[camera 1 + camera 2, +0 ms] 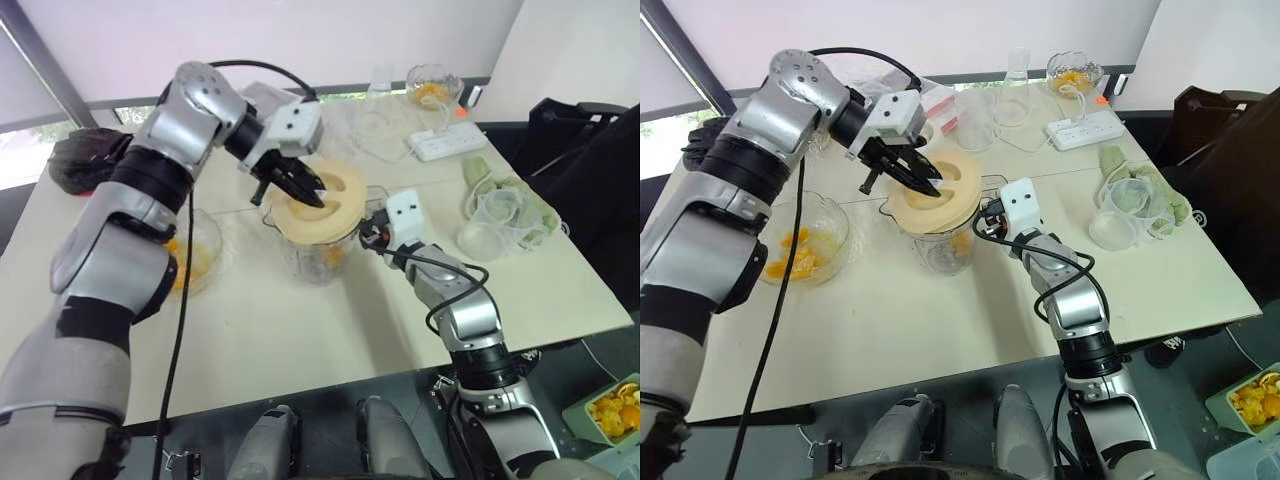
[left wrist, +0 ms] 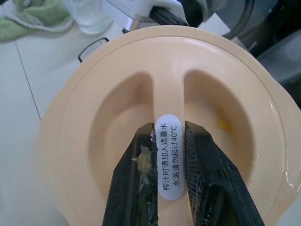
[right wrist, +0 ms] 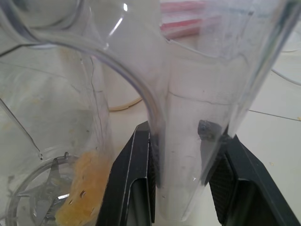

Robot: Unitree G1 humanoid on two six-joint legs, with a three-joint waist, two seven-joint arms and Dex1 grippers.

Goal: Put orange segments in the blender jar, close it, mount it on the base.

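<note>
The tapered clear plastic blender jar [image 1: 943, 245] stands near the middle of the pale worktop [image 1: 940, 330], with a flat cream round lid [image 1: 937, 195] sitting across its mouth. The left hand [image 1: 918, 180] reaches down from the far left and has its two black fingers [image 2: 141, 188] nearly closed, pinching the raised central rib of the lid; a white label runs along that rib between them. The right hand [image 1: 372, 233] comes in level from the near right and grips the jar's side handle [image 3: 188, 141], one finger on each side of it, closed only as far as the handle allows.

Soft orange-yellow orange segments [image 3: 82, 188] lie at the jar's bottom beside the metal blades. More pieces sit in a clear glass bowl [image 1: 805, 245] to the left of the jar. I cannot pick out the base with any certainty.

The lid looks light and stiff, and its rib is the obvious hold, though pulp smeared on one finger suggests that the grip could be slippery. The jar is probably light, rigid and smooth, so the handle seems the safest place to take it; it may twist or tip if the lid is pressed off-centre. The segments would bruise easily.
</note>
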